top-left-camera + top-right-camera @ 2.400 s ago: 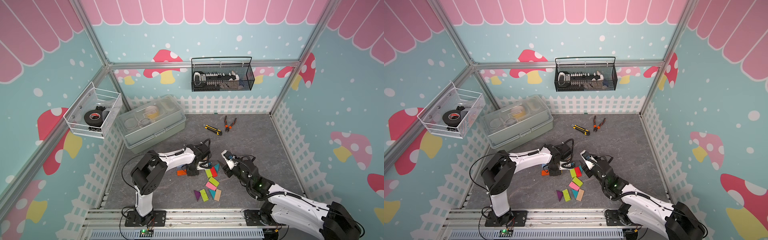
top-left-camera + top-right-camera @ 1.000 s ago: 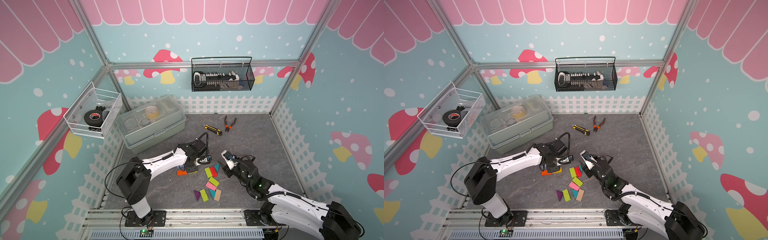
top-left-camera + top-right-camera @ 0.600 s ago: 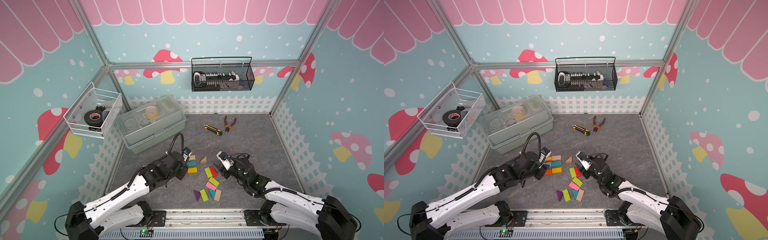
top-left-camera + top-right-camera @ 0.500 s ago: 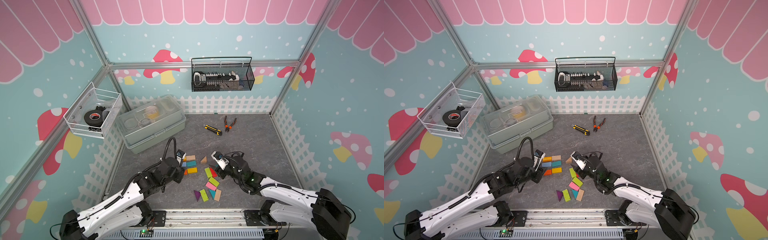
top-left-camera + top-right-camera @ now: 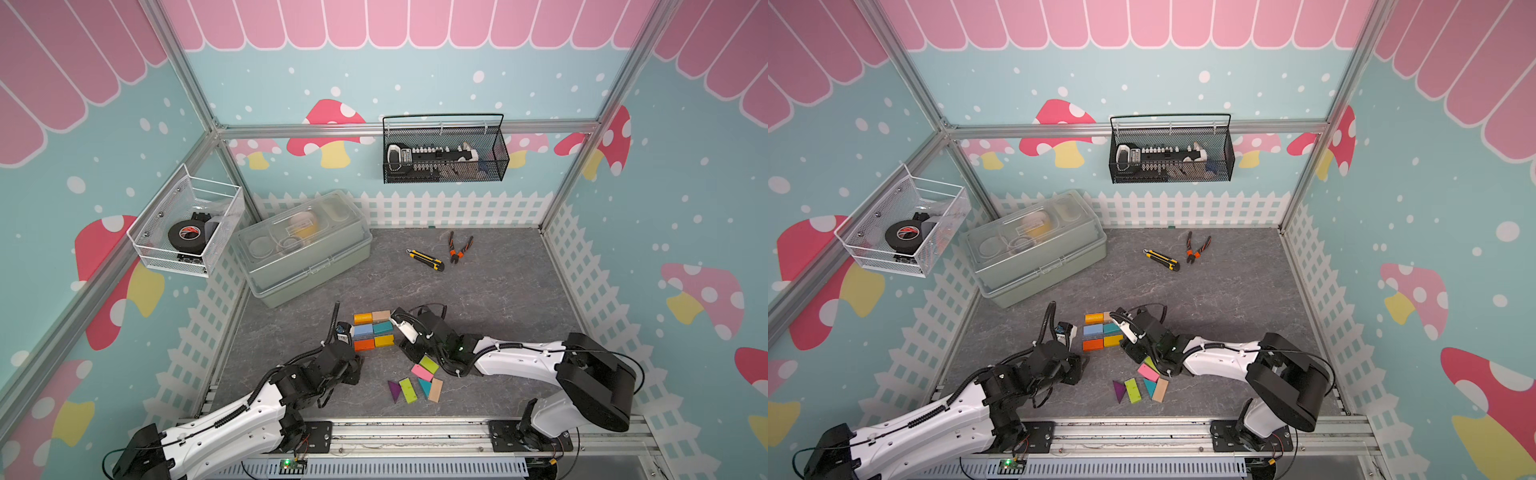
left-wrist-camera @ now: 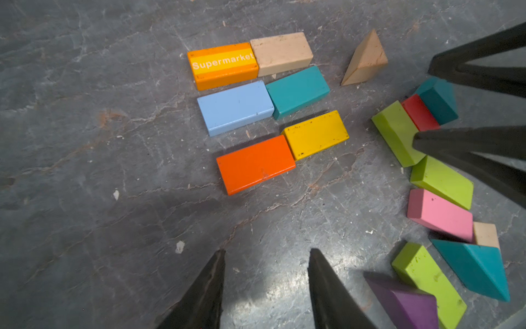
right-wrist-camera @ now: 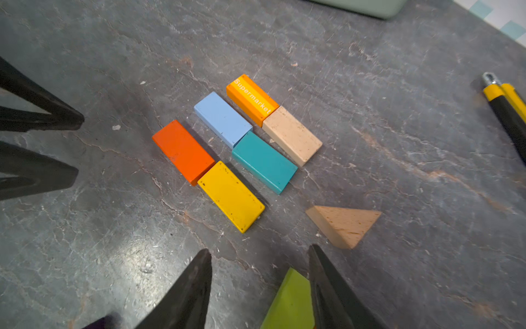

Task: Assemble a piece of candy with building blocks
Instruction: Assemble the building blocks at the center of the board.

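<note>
Both tools, left [image 6: 266, 287] and right [image 7: 260, 284], spread, empty, flanking six-block grid [image 5: 373, 335]

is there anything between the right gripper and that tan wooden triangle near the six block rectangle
Nothing visible stands in the way. In the right wrist view the right gripper hangs open and empty, and only bare table lies between it and the tan triangle. A lime green block sits between its fingers, farther from the camera than the fingertips.
</note>
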Robot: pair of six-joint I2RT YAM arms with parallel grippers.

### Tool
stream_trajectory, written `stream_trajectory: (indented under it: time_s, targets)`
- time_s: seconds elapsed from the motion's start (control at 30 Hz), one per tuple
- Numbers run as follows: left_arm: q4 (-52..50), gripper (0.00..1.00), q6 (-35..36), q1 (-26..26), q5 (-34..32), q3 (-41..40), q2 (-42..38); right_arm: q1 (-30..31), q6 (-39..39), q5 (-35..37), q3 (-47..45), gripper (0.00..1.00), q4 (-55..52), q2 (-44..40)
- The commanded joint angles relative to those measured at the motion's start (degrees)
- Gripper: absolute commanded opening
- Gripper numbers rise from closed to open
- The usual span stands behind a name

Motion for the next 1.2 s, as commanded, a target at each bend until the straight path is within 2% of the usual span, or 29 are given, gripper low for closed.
stream_trajectory:
  time_s: [0.0, 0.17, 0.43, 1.17]
  targets:
    - [3.0, 0.47, -3.1, -0.5, -1.9, 0.1, 2.1, 0.8, 3.7, 2.4, 2.3, 0.54, -1.1, 2.5]
    - [4.4, 0.46, -5.0, -1.1, -1.8, -0.2, 7.3, 1.4, 4.7, 1.8, 3.3, 0.52, -0.7, 5.6]
    - [6.6, 0.46, -5.1, -1.3, -3.9, -1.1, 8.9, 2.2, 5.8, 2.6, 4.8, 0.52, -1.5, 9.1]
    - [13.4, 0.44, -3.7, -0.7, -4.0, 0.0, 20.4, 3.0, 8.4, 5.1, 6.4, 0.47, -1.6, 14.0]
